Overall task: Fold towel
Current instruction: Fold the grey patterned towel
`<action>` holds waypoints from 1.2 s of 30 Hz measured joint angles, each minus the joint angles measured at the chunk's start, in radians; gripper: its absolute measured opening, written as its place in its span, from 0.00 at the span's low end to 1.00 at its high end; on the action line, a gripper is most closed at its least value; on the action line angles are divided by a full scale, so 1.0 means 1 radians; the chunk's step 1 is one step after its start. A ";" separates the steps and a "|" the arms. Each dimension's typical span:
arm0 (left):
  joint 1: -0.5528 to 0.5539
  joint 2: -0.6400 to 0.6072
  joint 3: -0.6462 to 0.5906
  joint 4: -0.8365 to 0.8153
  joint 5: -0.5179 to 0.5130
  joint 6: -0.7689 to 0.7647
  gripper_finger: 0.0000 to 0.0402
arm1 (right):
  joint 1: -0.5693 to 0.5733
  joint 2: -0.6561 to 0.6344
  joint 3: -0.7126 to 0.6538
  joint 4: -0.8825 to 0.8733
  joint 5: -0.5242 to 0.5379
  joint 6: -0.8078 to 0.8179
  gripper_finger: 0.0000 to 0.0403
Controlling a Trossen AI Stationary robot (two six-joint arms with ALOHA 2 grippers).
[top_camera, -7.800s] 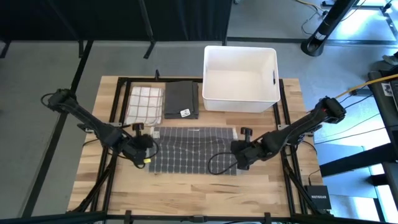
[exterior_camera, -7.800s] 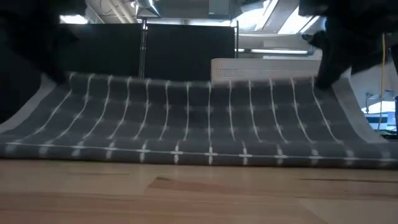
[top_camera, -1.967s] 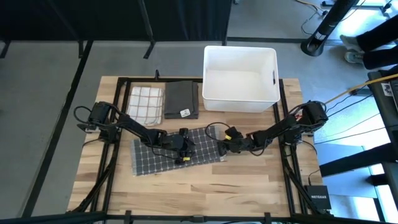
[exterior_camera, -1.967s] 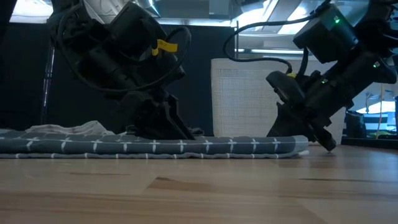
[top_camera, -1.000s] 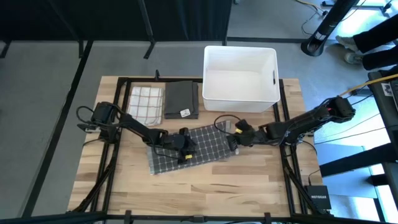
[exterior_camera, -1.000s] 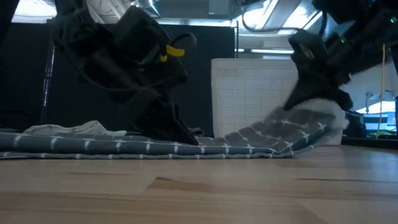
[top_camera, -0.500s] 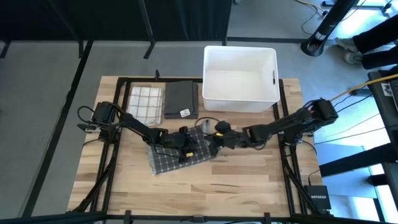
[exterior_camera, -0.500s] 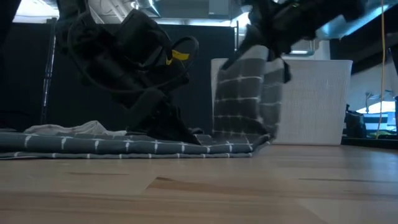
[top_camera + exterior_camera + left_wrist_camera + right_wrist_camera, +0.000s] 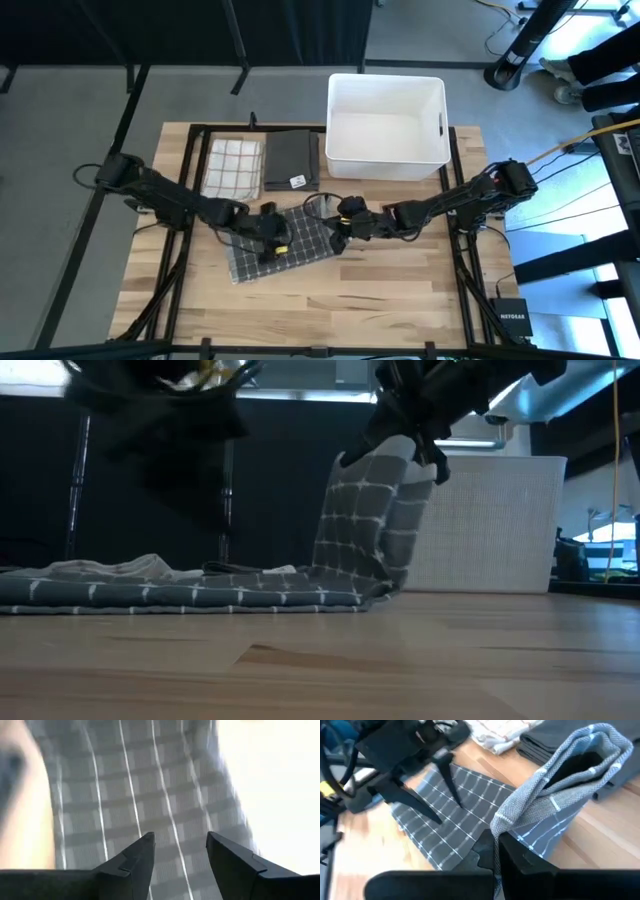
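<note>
On the wooden worktop point(image 9: 400, 285) the grey checked towel point(image 9: 262, 256) lies mid-table. The right tool point(image 9: 338, 232) pinches its lifted edge; the left tool point(image 9: 270, 243) hovers over it, fingers apart.

Our left gripper point(image 9: 268, 240) hovered near the table's middle, fingers point(image 9: 136, 857) spread apart. Our right gripper point(image 9: 338, 232) reached in from the right, raised, its fingers pinched together.
</note>
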 joint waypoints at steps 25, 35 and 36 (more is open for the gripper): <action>-0.058 0.214 -0.126 0.403 -0.054 -0.128 0.43 | 0.002 0.367 0.309 0.253 -0.098 -0.052 0.03; -0.125 -0.072 -0.113 0.035 -0.043 -0.221 0.43 | 0.000 0.354 0.318 0.156 -0.110 -0.051 0.03; -0.139 -0.108 -0.113 -0.013 -0.044 -0.252 0.43 | 0.000 0.354 0.318 0.152 -0.115 -0.051 0.03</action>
